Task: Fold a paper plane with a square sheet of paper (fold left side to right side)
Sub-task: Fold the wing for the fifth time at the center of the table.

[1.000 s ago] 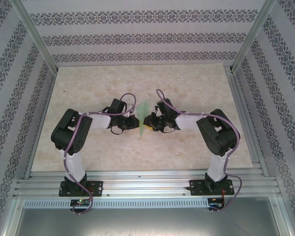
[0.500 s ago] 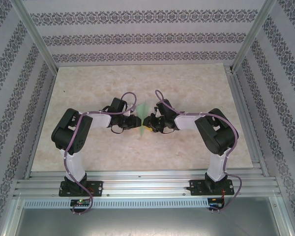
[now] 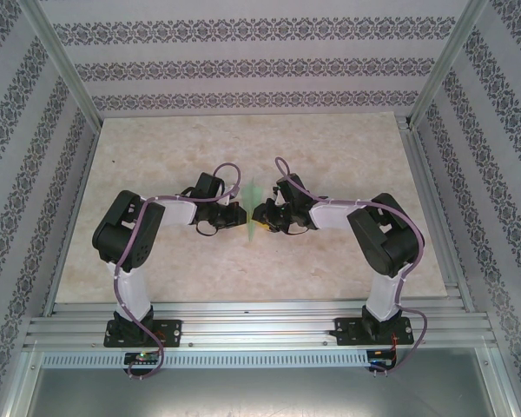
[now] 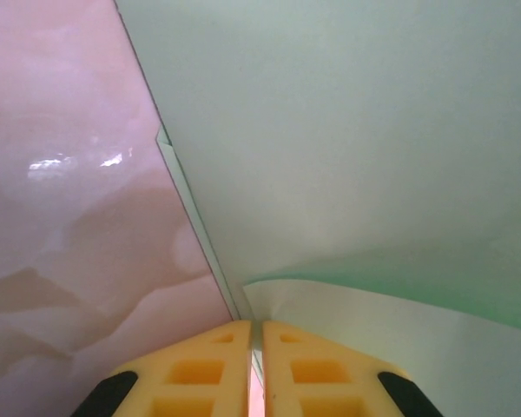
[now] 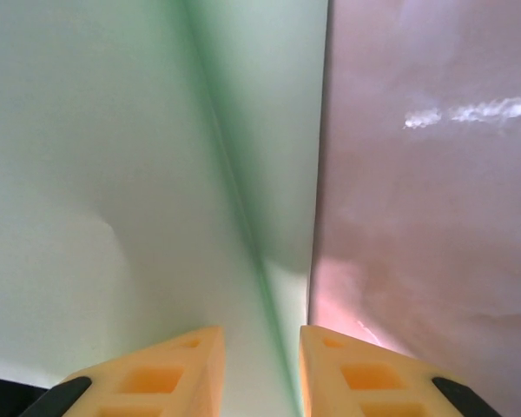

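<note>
The two arms are meeting in the middle of the counter (image 3: 243, 139). The green paper (image 3: 256, 195) is sitting between them, standing up a bit from the counter. The left pincer (image 3: 243, 216) is pinching the paper. In the left wrist view its yellow fingers (image 4: 200, 373) are pressing almost together, with a thin edge of the paper going in between them. The right pincer (image 3: 262, 212) is touching the paper from the other side. Its yellow fingers (image 5: 165, 373) are standing a little apart, and a fold in the paper is running down between them.
</note>
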You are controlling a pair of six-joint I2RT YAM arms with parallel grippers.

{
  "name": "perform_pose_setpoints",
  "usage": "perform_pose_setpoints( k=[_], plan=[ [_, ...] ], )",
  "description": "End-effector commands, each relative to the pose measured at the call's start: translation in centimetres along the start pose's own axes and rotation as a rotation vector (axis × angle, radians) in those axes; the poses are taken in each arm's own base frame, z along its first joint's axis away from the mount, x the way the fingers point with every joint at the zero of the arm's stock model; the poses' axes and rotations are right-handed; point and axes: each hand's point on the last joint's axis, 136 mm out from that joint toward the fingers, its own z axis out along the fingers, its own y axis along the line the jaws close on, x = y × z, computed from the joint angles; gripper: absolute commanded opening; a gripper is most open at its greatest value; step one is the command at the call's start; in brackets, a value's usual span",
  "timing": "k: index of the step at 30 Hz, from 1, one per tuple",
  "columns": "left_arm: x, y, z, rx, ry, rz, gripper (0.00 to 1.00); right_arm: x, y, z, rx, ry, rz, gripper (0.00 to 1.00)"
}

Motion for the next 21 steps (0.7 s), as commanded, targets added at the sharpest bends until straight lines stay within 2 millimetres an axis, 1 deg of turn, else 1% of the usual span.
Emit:
perform_pose_setpoints(
  k=[1, 5, 8, 14, 16, 19, 21],
  plan=[
    [1.1, 2.7, 2.0, -0.076, 0.017, 0.0, 0.14, -0.4, -0.3, 0.7, 0.017, -0.008, -0.018, 0.29],
    [0.7, 1.9, 1.1, -0.062, -0.003, 0.013, 0.17, -0.4, -1.4, 1.1, 0.052, -0.003, -0.014, 0.29],
    [0.2, 1.4, -0.5, -0.066, -0.024, 0.025, 0.21, -0.4, -1.9, 1.3, 0.058, 0.0, -0.004, 0.29],
    [-0.5, 1.0, -3.5, -0.088, -0.055, 0.039, 0.29, -0.4, -2.2, 1.4, 0.064, 0.003, -0.002, 0.3],
    [-0.7, 0.6, -4.5, -0.092, -0.066, 0.05, 0.34, -0.4, -2.3, 1.4, 0.066, 0.002, -0.003, 0.3],
    [-1.4, -0.6, -6.0, -0.083, -0.096, 0.07, 0.4, -0.3, -2.4, 1.5, 0.068, 0.004, 0.0, 0.3],
    [-2.0, -1.9, -7.1, -0.059, -0.121, 0.087, 0.44, -0.3, -2.4, 1.5, 0.066, 0.006, -0.001, 0.3]
  ],
)
